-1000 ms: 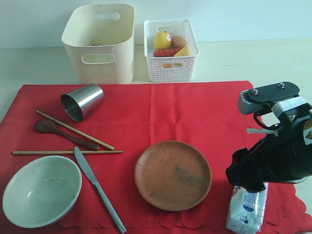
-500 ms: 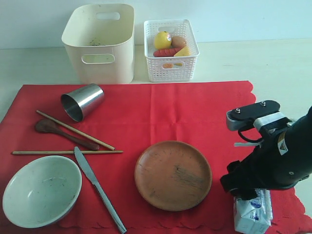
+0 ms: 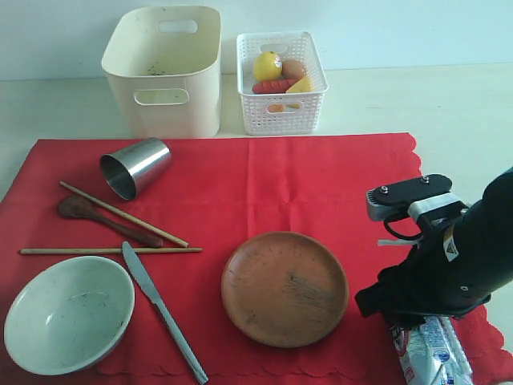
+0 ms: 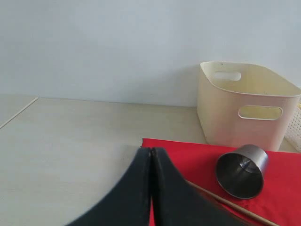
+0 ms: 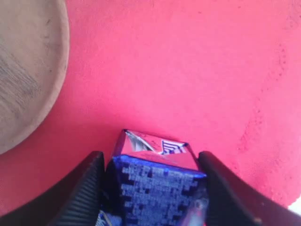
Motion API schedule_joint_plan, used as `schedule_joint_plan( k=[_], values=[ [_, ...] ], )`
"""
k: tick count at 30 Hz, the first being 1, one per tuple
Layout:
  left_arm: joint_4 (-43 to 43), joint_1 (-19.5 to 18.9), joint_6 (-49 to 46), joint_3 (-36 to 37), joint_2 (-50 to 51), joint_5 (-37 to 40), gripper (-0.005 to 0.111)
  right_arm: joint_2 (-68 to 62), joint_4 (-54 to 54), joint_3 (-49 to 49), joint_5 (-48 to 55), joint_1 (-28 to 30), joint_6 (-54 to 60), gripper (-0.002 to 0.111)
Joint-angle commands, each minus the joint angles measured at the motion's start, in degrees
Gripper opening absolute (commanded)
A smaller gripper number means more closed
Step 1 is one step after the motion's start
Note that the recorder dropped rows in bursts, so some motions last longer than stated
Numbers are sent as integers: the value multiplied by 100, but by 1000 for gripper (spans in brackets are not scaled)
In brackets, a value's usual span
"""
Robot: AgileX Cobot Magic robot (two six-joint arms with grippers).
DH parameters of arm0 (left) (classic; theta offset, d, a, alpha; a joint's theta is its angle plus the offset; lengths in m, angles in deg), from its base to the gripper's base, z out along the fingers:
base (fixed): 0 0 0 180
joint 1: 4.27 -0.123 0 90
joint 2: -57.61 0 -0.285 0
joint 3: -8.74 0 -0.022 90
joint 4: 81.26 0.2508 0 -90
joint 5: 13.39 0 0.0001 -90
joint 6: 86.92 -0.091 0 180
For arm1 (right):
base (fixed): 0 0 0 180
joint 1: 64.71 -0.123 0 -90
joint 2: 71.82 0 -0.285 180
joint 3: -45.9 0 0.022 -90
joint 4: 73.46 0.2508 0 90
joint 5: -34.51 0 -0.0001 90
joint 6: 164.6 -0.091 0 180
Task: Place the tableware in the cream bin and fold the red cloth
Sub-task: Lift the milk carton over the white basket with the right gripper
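The red cloth (image 3: pixel 280 184) lies flat on the table and carries the tableware. On it are a steel cup (image 3: pixel 135 167) on its side, two chopsticks (image 3: pixel 120 213), a dark spoon (image 3: pixel 104 219), a knife (image 3: pixel 160 309), a whitish bowl (image 3: pixel 68 313) and a brown plate (image 3: pixel 284 287). The cream bin (image 3: pixel 164 68) stands behind the cloth. My right gripper (image 5: pixel 150 157) is down at the cloth's front right corner, its fingers pressed on both sides of a blue-white milk carton (image 5: pixel 155 183). My left gripper (image 4: pixel 151 149) is shut and empty, near the cloth's corner by the cup (image 4: pixel 242 170).
A white lattice basket (image 3: pixel 280 112) holding toy food stands to the right of the cream bin. Pale bare tabletop (image 3: pixel 449 104) surrounds the cloth at the back and right. The plate's rim (image 5: pixel 23 70) lies close beside the carton.
My right arm has come down and leftward over the milk carton. Its jaws have narrowed onto the carton, which now lies more tilted. Nothing else has moved.
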Motion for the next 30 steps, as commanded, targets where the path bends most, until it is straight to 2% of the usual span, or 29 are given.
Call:
schedule_joint_plan(
  k=[1, 11, 21, 30],
  values=[
    [-14, -13, -16, -3, -40, -33, 1, -5, -72, 27, 68, -22, -26, 22],
    [-14, -13, -16, -3, -40, -33, 1, 180, -72, -90, 215, -22, 60, 1],
    [-14, -13, -16, -3, -40, -33, 1, 967, -190, -875, 609, -22, 126, 0],
    [-14, -13, -16, -3, -40, -33, 1, 972, -572, -1806, 747, -22, 189, 0]
  ],
)
